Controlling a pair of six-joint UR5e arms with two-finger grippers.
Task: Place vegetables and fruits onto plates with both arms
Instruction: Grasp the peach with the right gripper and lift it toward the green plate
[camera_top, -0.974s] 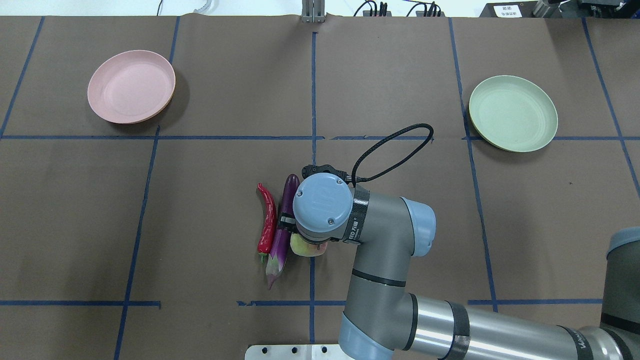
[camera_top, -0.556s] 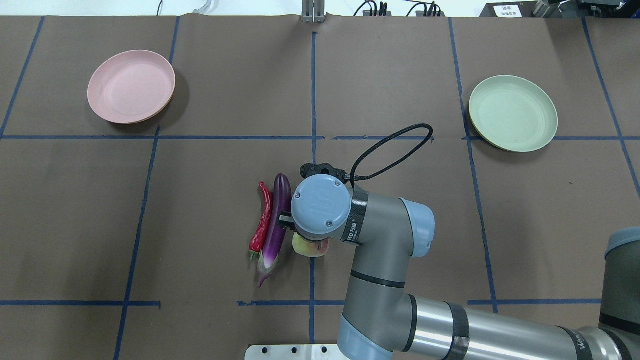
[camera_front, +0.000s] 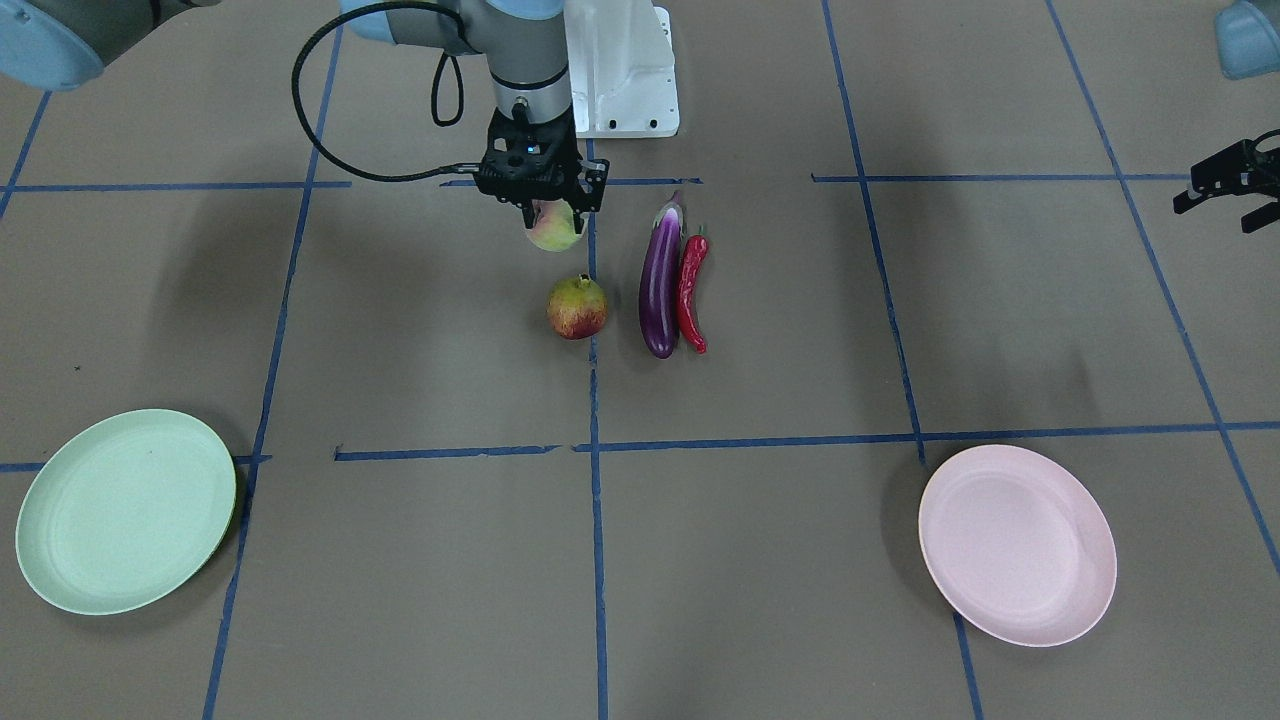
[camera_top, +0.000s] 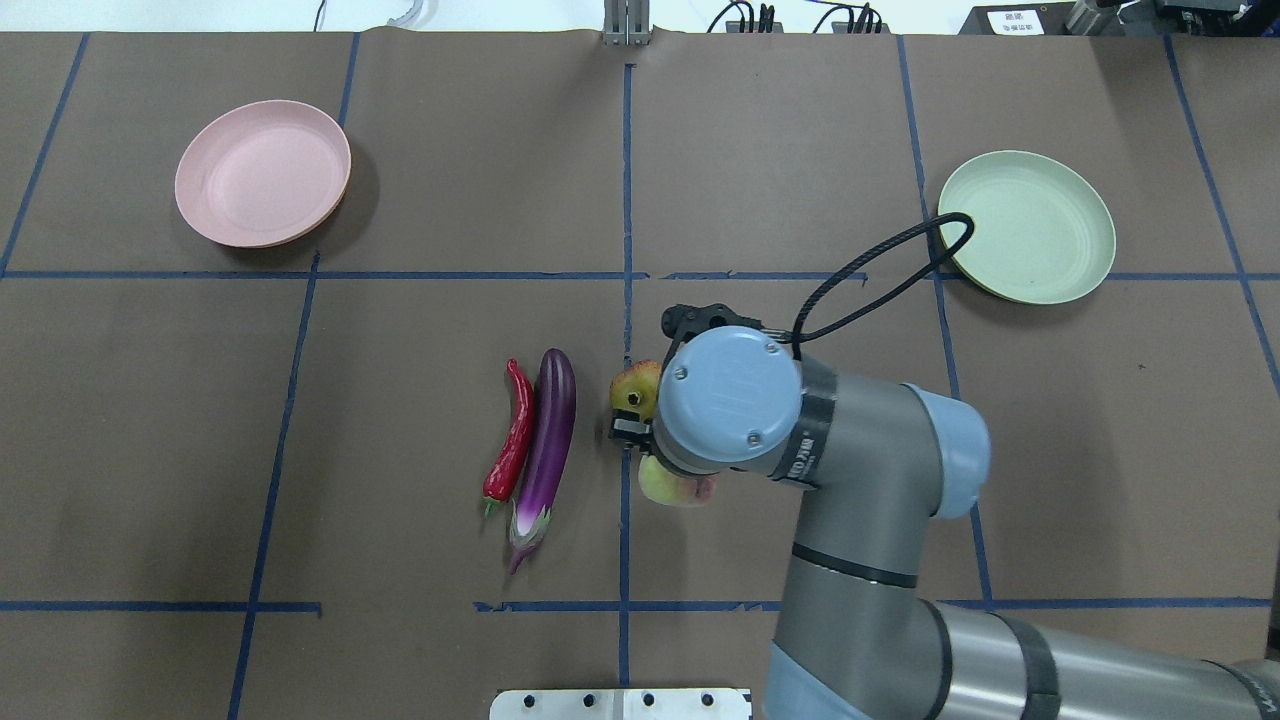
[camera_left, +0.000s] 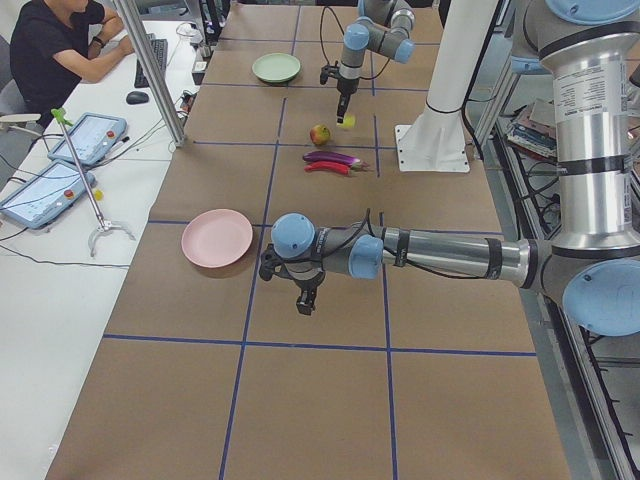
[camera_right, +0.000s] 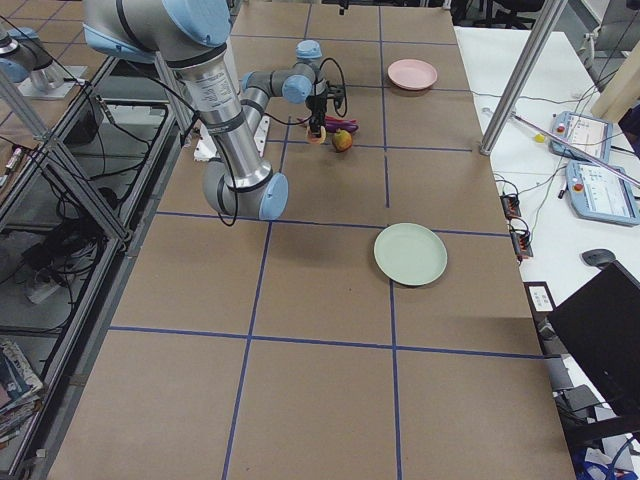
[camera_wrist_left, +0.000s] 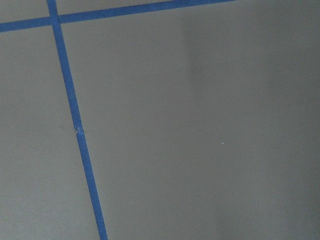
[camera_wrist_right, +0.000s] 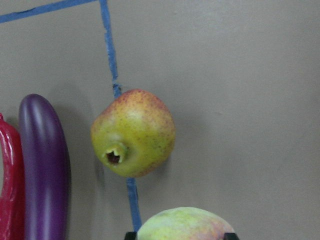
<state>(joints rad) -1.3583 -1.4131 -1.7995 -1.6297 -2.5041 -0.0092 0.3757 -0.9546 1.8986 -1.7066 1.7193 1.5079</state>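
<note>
Pale green-yellow fruit (camera_front: 553, 232) now sits pinched in my right gripper (camera_front: 549, 212), lifted off the desk (camera_top: 400, 350) and swung rightward. A second ago I was low beside the eggplant (camera_top: 548, 438), which slid left with the chili (camera_top: 510, 440). My left gripper (camera_front: 1232, 188) hangs spread and empty. Beyond, the red-yellow fruit (camera_top: 633, 387) lies uncovered. Farthest right, the green plate (camera_top: 1026, 226) looks like my next stop.

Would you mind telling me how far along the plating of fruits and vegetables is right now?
Nothing is plated yet: the pink plate and green plate are both empty. In hand, the right gripper is shut on the pale green fruit, apparently lifted. The red-yellow fruit, eggplant and chili lie on the table; the left gripper hangs open, away from them.
</note>
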